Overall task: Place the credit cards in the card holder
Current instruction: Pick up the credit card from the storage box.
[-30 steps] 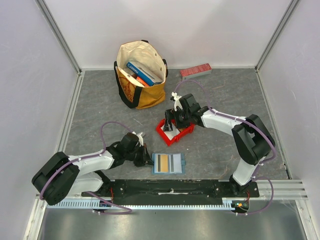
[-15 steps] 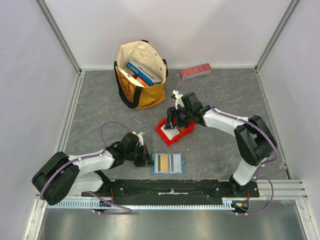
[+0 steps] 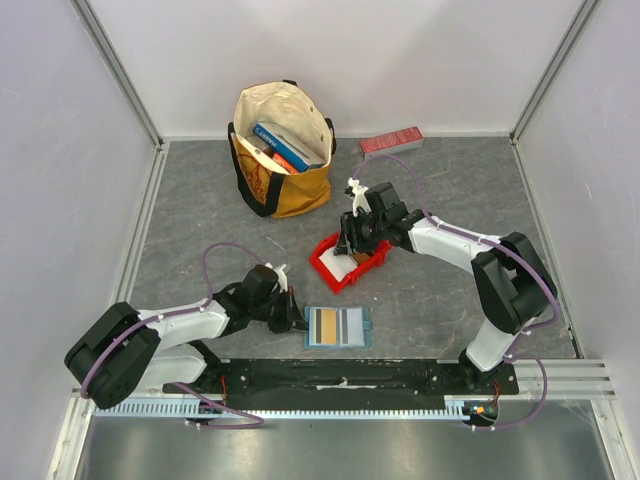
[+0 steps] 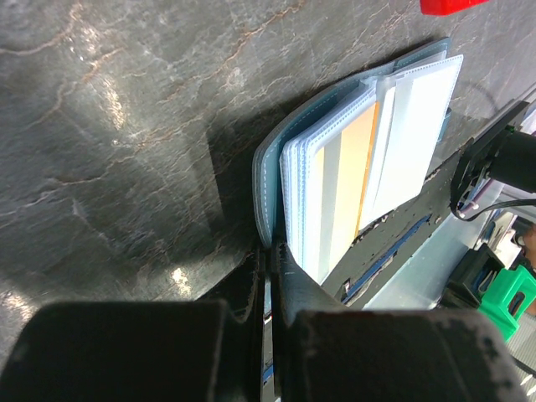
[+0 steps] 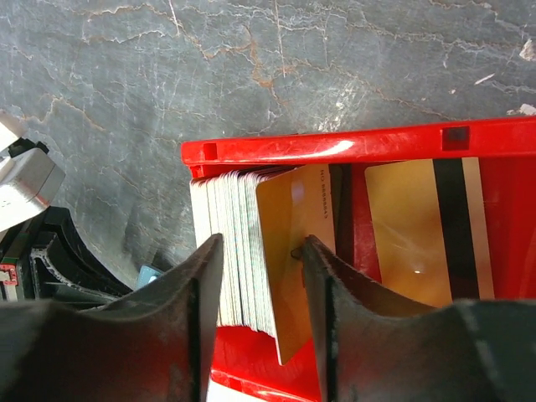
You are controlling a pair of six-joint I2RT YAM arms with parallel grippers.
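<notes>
The teal card holder [image 3: 338,326] lies open near the front edge, a tan card showing in its light-blue sleeves [image 4: 368,159]. My left gripper [image 3: 296,318] [image 4: 272,255] is shut on the edge of its left cover. In the red bin [image 3: 327,268] [image 5: 335,146] a stack of white credit cards [image 5: 230,243] stands on edge, with a tan card [image 5: 297,234] at its right side. My right gripper [image 3: 348,248] [image 5: 261,251] is open, its fingers either side of that stack, the right one touching the tan card. Another tan card with a black stripe [image 5: 419,226] lies in the bin's other half.
A tan tote bag with books [image 3: 282,150] stands at the back left of centre. A long red box [image 3: 391,142] lies by the back wall. The black mounting rail [image 3: 340,378] runs along the near edge just below the card holder.
My right gripper has shifted slightly up over the red bin. The left arm and the card holder have not moved.
</notes>
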